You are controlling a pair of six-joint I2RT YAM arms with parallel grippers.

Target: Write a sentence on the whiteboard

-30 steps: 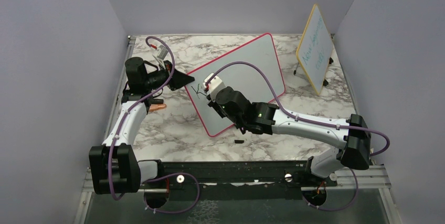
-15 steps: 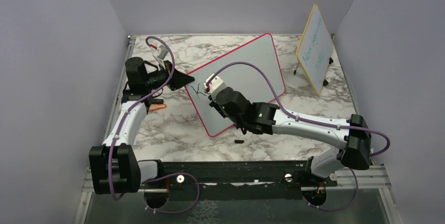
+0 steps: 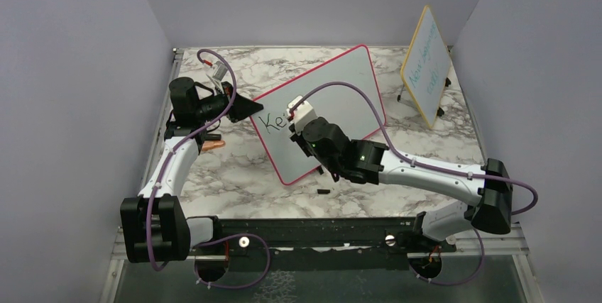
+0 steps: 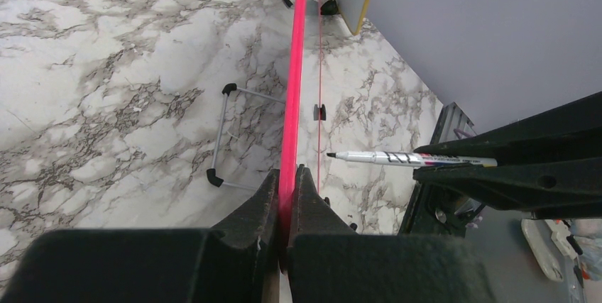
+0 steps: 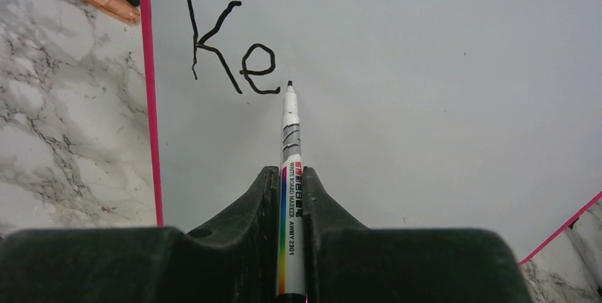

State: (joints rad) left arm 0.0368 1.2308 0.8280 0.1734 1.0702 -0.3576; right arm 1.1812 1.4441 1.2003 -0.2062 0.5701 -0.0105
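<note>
Right end effector (image 5: 289,179) pinches the marker (image 5: 291,133), tip just right of "Ke", the sentence (image 5: 227,47) so far, on the whiteboard (image 5: 426,69) propped on the worktop (image 3: 234,168). Left end effector (image 4: 287,182) clamps its pink edge; press lightly, match letter height, space evenly

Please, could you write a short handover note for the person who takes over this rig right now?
Left tool: shut on the pink-red edge of the whiteboard.
Right tool: shut on the black marker, with its tip just right of the "e".
Done: "Ke" is written near the end of the board that the left tool holds.
Left: the rest of the sentence.
</note>
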